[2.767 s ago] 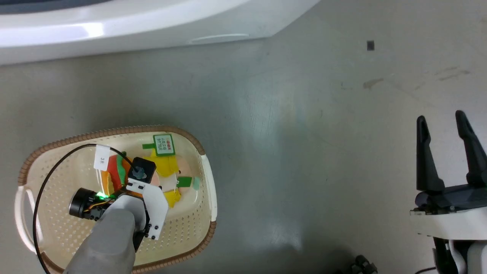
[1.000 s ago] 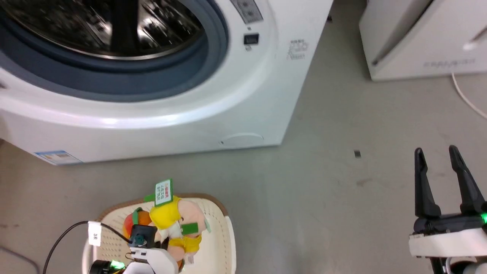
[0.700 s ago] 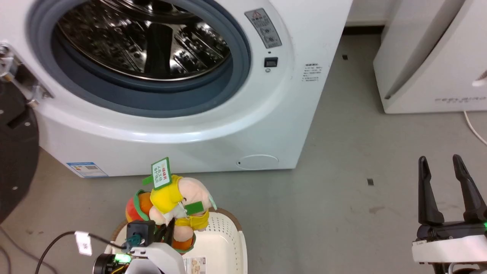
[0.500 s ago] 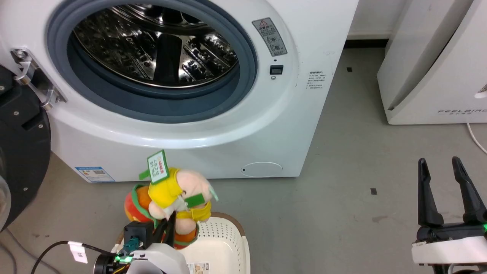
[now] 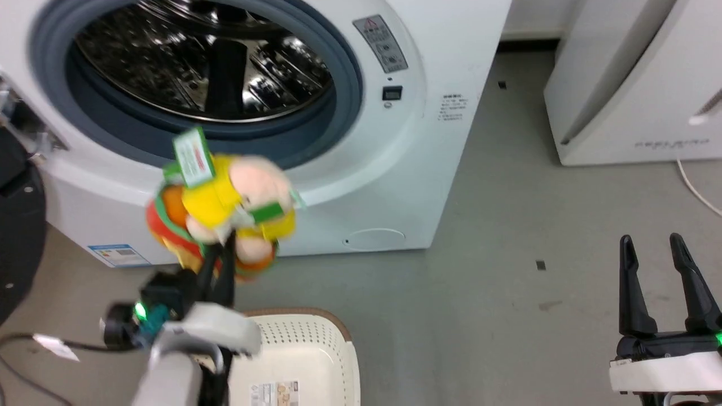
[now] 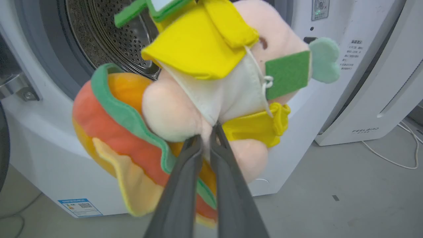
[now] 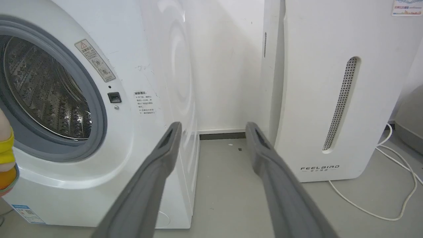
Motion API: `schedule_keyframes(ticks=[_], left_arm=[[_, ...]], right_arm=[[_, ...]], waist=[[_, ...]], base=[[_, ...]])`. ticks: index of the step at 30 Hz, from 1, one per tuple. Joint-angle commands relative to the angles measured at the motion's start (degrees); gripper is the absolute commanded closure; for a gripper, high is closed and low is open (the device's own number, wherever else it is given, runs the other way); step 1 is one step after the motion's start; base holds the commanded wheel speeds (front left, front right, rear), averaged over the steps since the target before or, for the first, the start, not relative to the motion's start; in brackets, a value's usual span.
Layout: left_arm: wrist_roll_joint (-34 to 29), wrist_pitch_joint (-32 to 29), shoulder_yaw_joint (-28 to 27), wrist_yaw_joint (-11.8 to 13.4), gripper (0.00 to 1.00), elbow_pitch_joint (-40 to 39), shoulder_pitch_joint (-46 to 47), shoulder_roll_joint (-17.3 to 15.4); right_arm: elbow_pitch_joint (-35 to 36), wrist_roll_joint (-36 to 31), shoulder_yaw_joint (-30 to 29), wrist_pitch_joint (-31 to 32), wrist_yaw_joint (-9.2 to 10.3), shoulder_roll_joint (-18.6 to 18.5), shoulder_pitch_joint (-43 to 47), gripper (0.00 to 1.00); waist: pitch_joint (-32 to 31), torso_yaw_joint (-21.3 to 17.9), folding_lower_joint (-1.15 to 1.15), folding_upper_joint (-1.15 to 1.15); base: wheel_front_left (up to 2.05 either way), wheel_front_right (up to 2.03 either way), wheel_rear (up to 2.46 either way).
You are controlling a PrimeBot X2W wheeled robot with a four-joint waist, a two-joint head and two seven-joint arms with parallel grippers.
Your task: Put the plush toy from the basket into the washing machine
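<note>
My left pincer [image 5: 221, 241] stays clenched on the plush burger toy [image 5: 217, 197], now lifted clear of the laundry basket [image 5: 293, 311] (at my six o'clock) and hanging before the washing machine [image 5: 406, 186] at twelve; the drop-in should come next. My right pincer [image 5: 654, 248] idles, spread.

Head cam is looking down at the washing machine [image 5: 420, 180] front; both wrist cams are facing it low, L closer, all sharing its drum [image 5: 169, 67].

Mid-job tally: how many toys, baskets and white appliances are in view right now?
Plush toy: 1
Basket: 1
White appliances: 2 (washing machine, FEELBIRD unit)
Total: 4
</note>
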State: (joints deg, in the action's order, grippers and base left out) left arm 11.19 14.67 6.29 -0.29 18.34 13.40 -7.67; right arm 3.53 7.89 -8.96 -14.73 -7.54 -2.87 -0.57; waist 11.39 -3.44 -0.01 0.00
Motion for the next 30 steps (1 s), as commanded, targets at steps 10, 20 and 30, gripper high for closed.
schedule_keyframes(ticks=[10,20,30], left_arm=[[-1.5,-4.2,-2.2,-2.5,1.0,-2.7,17.1,-7.9],[-3.3,-20.6,-2.0,-5.5,1.0,0.8,38.2,-19.6],[-5.1,-32.7,7.2,-7.1,1.0,12.9,60.6,-29.0]], right_arm=[[1.0,2.2,0.7,-0.3,0.05,0.0,-3.8,0.0],[0.5,6.0,2.4,-0.3,0.05,0.0,-8.3,0.0],[-0.3,9.4,5.1,-0.3,0.05,0.0,-11.6,0.0]], waist=[[11.5,-6.3,0.01,0.0],[23.7,-11.8,0.01,0.0],[31.1,-15.7,0.01,0.0]], base=[[0.0,0.0,0.0],[0.0,0.0,0.0],[0.0,0.0,0.0]])
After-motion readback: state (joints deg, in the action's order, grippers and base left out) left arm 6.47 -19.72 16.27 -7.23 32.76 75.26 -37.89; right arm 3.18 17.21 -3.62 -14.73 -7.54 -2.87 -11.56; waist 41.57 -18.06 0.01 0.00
